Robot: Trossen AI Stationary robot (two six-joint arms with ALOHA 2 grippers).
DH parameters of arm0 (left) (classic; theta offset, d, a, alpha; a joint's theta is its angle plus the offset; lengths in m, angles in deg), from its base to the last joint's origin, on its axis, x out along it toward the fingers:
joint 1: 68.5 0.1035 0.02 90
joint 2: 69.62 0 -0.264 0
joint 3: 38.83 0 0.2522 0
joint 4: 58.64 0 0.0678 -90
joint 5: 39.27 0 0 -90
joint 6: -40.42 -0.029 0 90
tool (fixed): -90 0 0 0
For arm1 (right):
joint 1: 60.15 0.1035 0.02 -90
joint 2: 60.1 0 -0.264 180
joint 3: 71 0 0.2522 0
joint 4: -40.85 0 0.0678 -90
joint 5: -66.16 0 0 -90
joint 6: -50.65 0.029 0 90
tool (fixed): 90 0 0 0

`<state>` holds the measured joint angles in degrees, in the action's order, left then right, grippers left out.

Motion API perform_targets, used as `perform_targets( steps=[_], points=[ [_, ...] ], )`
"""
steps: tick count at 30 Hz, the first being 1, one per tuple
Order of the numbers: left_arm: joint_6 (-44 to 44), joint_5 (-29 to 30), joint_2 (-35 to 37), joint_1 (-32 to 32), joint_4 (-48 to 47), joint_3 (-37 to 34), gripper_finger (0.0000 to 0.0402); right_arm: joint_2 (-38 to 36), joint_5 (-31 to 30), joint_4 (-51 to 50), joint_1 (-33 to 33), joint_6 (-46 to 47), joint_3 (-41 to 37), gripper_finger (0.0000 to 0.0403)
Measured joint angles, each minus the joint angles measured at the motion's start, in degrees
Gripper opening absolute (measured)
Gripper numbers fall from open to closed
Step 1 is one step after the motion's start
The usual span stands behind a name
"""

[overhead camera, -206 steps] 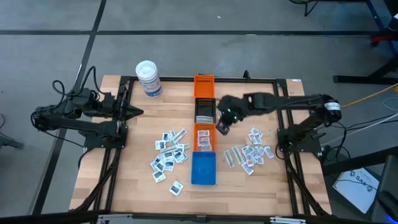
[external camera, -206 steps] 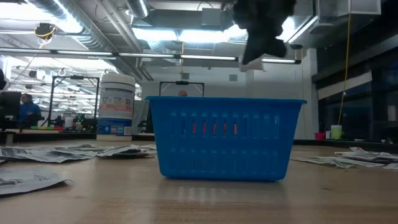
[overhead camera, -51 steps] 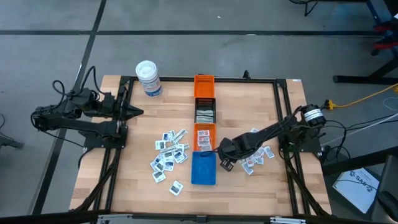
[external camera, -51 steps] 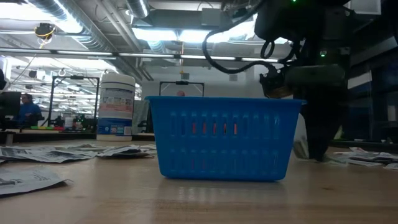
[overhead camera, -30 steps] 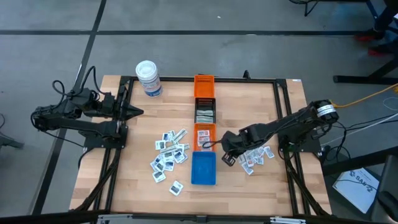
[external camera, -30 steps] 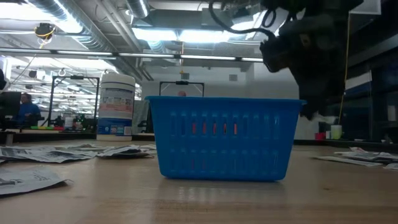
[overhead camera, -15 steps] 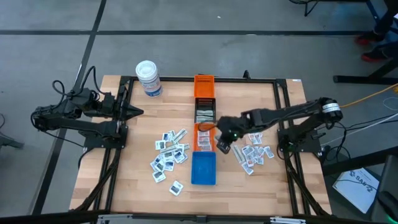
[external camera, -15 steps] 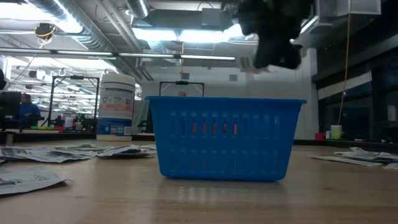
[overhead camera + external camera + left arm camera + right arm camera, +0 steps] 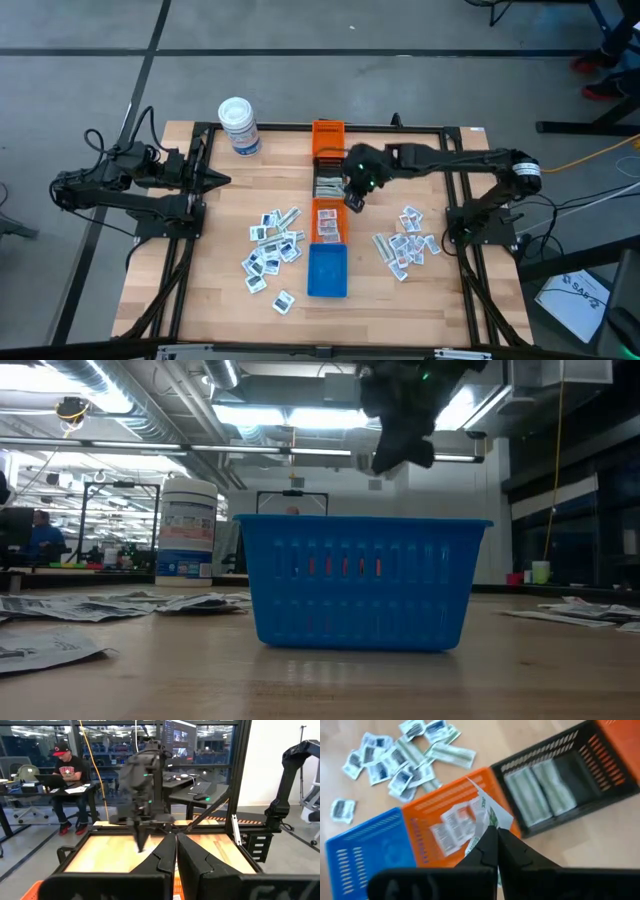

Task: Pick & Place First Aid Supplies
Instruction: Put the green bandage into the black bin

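Observation:
My right gripper (image 9: 355,197) hangs shut on a pale white-green strip packet (image 9: 487,812), above where the black bin (image 9: 330,178) meets the nearer orange bin (image 9: 329,222). The black bin holds green strips (image 9: 540,785); the orange one holds white packets (image 9: 451,827). Loose first aid supplies lie flat on the table in a left pile (image 9: 272,250) and a right pile (image 9: 405,245). My left gripper (image 9: 217,181) waits shut at the table's left side, level and touching nothing. My right gripper pinches the strip packet between its two fingertips, somewhere along its length (image 9: 490,820); one end sticks out past the fingers and the rest (image 9: 472,845) shows beside one finger. The fingers slant down from the table's right. The packet is lifted clear above the bins.
Four bins stand in a row down the table's middle: orange (image 9: 328,137) farthest, then black, orange and blue (image 9: 327,270) nearest. A white tub (image 9: 239,125) stands at the far left. The low view shows the blue bin (image 9: 362,580) with the right gripper (image 9: 392,460) high above it.
My right gripper has risen from beside the right pile and swung toward the table's far edge, to the black and orange bins, rolling its wrist as it went. It has stayed shut on the strip packet, which has come up clear of the table.

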<state>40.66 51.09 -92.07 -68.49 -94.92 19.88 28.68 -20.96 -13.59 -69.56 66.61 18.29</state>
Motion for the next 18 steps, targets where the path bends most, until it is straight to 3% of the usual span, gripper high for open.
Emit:
perform_targets(
  steps=[18],
  points=[
    [0.0, 0.0, 0.0, 0.0, 0.0, 0.0, 0.0010, 19.6, 7.9, -4.0, -12.8, -19.2, 14.4, 0.0003]
  ],
)
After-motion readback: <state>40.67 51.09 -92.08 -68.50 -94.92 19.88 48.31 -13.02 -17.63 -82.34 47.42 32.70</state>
